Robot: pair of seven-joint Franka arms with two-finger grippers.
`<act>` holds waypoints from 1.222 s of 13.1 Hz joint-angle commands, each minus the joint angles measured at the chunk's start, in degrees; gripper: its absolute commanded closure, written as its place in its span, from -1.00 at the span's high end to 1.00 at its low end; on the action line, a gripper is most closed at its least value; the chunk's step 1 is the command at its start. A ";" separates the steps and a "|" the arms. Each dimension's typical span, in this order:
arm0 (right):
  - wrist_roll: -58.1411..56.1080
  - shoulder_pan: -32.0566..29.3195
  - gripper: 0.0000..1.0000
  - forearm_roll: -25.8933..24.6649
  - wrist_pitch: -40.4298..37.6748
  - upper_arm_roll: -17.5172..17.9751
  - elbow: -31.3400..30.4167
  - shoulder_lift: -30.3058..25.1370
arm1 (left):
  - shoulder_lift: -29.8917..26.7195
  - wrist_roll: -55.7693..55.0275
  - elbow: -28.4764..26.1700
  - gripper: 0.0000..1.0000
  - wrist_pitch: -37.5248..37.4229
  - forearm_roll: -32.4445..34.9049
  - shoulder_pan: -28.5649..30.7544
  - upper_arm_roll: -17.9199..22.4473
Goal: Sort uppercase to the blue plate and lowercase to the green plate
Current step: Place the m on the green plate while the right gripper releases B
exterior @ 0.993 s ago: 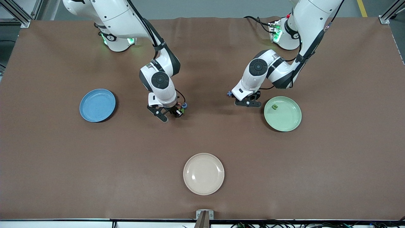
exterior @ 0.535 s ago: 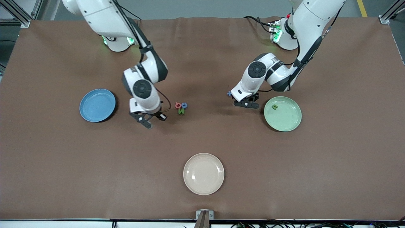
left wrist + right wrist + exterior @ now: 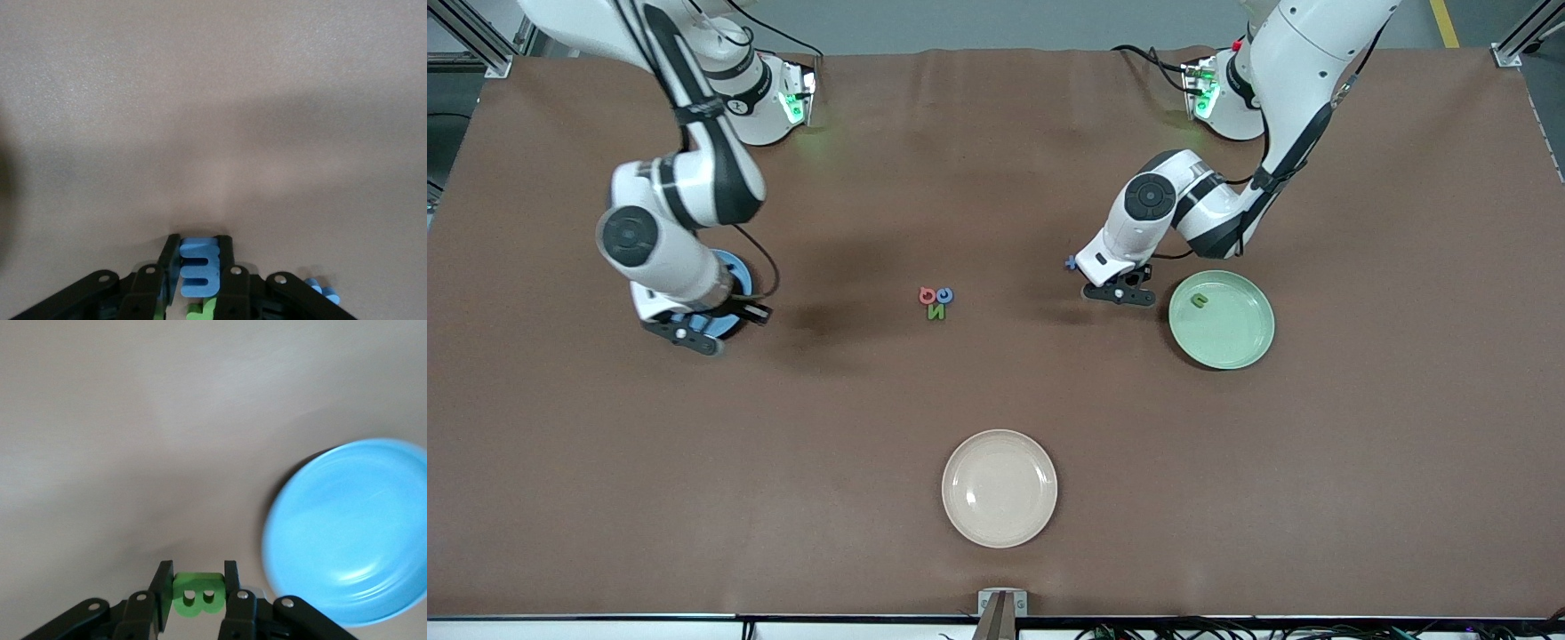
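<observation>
My right gripper [image 3: 197,576] is shut on a green uppercase B [image 3: 197,595]. In the front view this gripper [image 3: 710,327] hangs over the blue plate [image 3: 735,266], at its edge nearer the camera; that arm hides most of the plate. The plate [image 3: 353,533] shows in part in the right wrist view. My left gripper [image 3: 199,247] is shut on a blue lowercase m-shaped letter [image 3: 199,268], low over the table beside the green plate [image 3: 1263,342]. One green lowercase letter [image 3: 1199,300] lies in that plate.
A red-pink ring letter [image 3: 927,296], a blue ring letter [image 3: 944,295] and a green N [image 3: 935,312] lie together mid-table. A blue cross-like t [image 3: 1071,262] lies by the left arm's wrist. A cream plate [image 3: 1000,488] sits nearer the camera.
The right arm has swung from the mid-table letters to the blue plate, carrying the green B. The left gripper has shut on the blue letter with its arm barely moving.
</observation>
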 commanded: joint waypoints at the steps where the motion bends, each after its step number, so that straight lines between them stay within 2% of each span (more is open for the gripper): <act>1: -11.08 -7.30 -0.98 -0.66 7.73 1.32 -8.57 -3.74 | -0.48 0.12 0.47 -0.88 -0.12 1.08 0.67 -0.22; 3: -19.25 -12.05 -0.98 -0.66 15.91 1.32 -13.41 -3.22 | -2.41 0.47 0.47 -0.89 -2.57 1.08 2.15 -0.40; 5: -22.79 -14.87 -0.96 -0.66 18.74 1.32 -15.62 -2.78 | -4.78 3.79 0.55 -0.89 -6.78 0.55 6.00 -3.10; 8: -23.42 -15.85 -0.95 -0.57 20.42 1.32 -17.47 -1.38 | -5.76 10.91 1.43 -0.89 -12.94 0.28 20.39 -13.89; 10: -23.34 -15.94 -0.83 -0.40 21.04 1.41 -17.91 -0.23 | -5.67 16.44 2.22 -0.89 -16.81 0.28 30.59 -20.32; 11: -23.34 -15.94 -0.67 -0.14 21.04 1.41 -17.91 0.04 | -5.67 18.64 2.22 -0.89 -17.09 0.37 33.59 -21.31; 12: -23.25 -15.94 -0.22 0.04 20.95 1.41 -17.91 0.21 | -5.59 20.40 1.96 -0.89 -17.09 0.63 35.28 -21.32; 13: -23.07 -15.94 0.53 0.13 21.04 1.41 -17.82 0.30 | -5.32 21.47 1.70 -0.89 -17.09 0.90 36.86 -21.23; 14: -22.81 -15.94 0.77 0.13 20.95 1.41 -17.82 0.21 | -5.06 22.87 1.44 -0.89 -17.09 1.07 38.62 -21.23; 16: -22.46 -15.85 0.81 0.22 20.95 1.49 -17.74 0.21 | -4.10 23.59 0.91 -0.89 -16.83 4.74 40.91 -21.05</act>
